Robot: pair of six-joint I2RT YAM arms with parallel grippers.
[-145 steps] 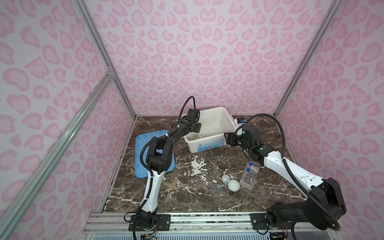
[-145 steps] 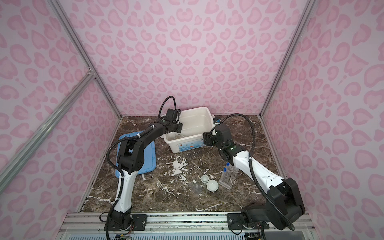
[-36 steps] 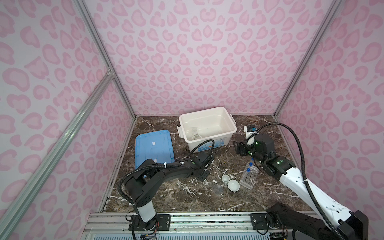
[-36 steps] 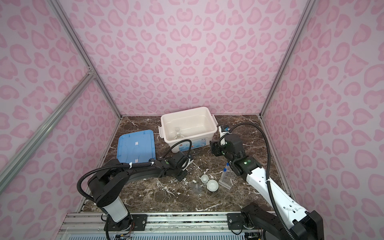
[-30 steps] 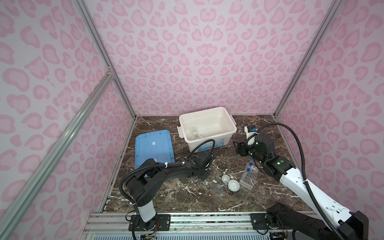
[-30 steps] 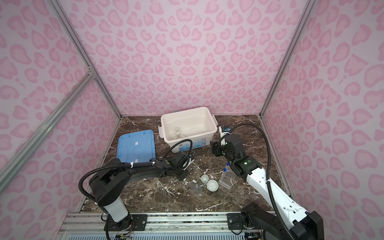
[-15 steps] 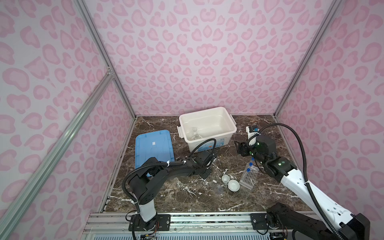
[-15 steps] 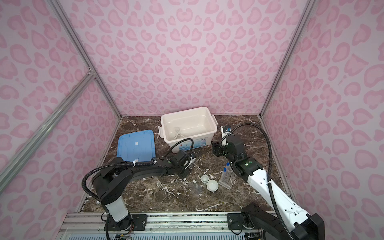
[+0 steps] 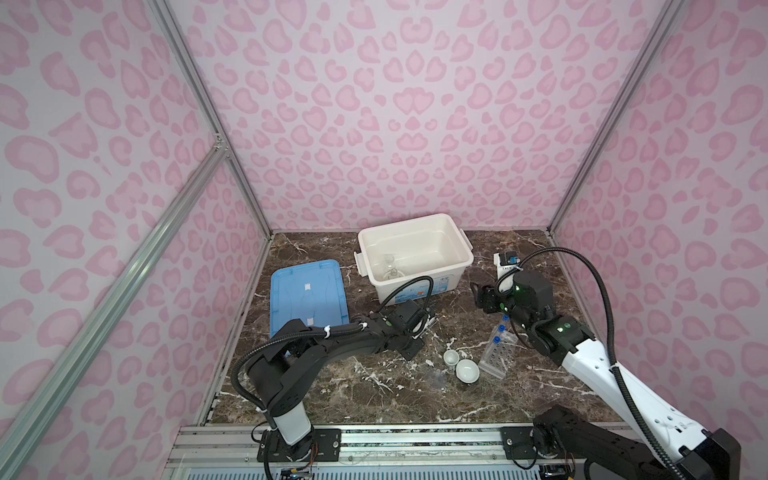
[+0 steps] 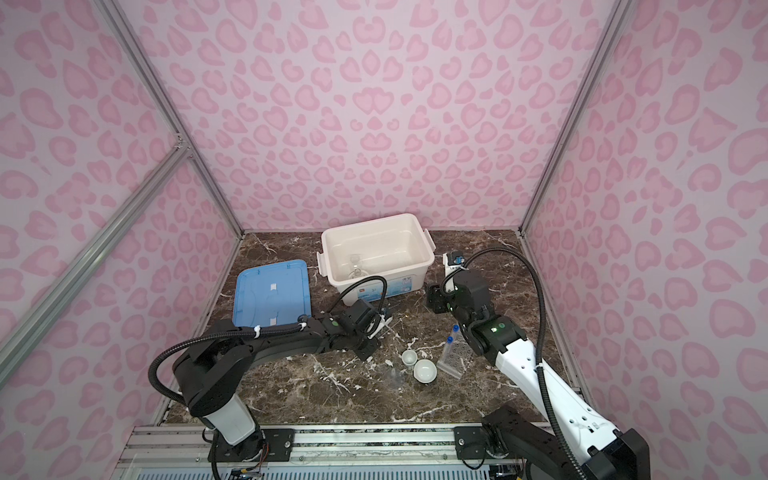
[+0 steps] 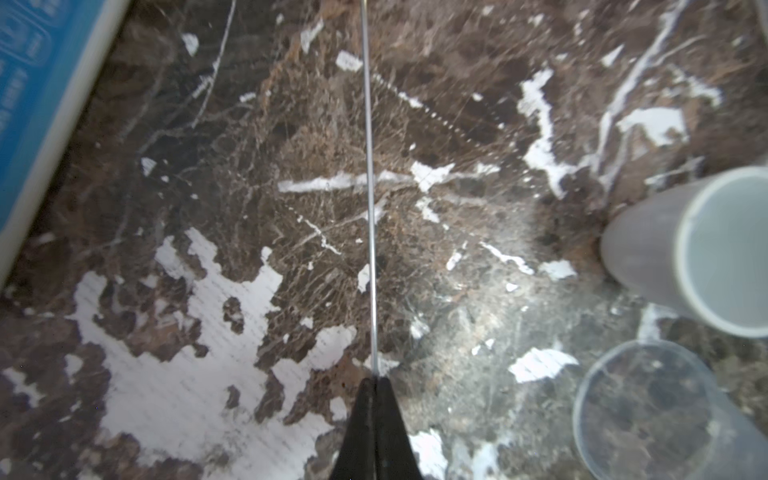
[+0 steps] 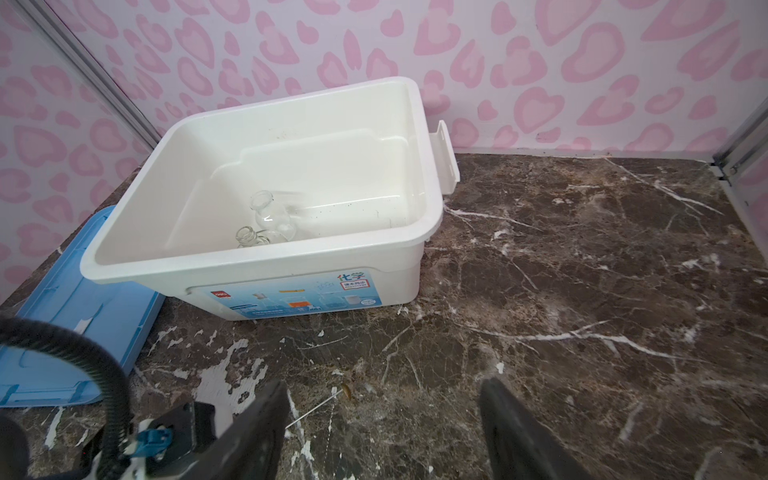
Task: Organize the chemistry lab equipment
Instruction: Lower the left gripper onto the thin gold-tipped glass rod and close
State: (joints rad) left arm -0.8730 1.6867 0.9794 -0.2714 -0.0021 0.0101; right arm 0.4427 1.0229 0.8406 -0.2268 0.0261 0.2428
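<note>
The left hand (image 11: pixel 376 384) clamps a thin metal rod (image 11: pixel 370 187) over the worktop (image 11: pixel 457 124), with a white cup (image 11: pixel 706 249) and a clear dish (image 11: pixel 648 411) just beside it. The right hand (image 12: pixel 384 399) gapes, the box (image 12: pixel 291 253) ahead.

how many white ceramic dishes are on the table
2: a small white ceramic cup and a wider white bowl, together beside the clear perforated plastic rack; none seems hidden.

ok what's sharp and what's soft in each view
Left wrist view: marble and thin rod sharp, white cup and clear beaker soft. Right wrist view: white box crisp, right gripper blurred close up. In both top views the clear beaker nearly vanishes.
</note>
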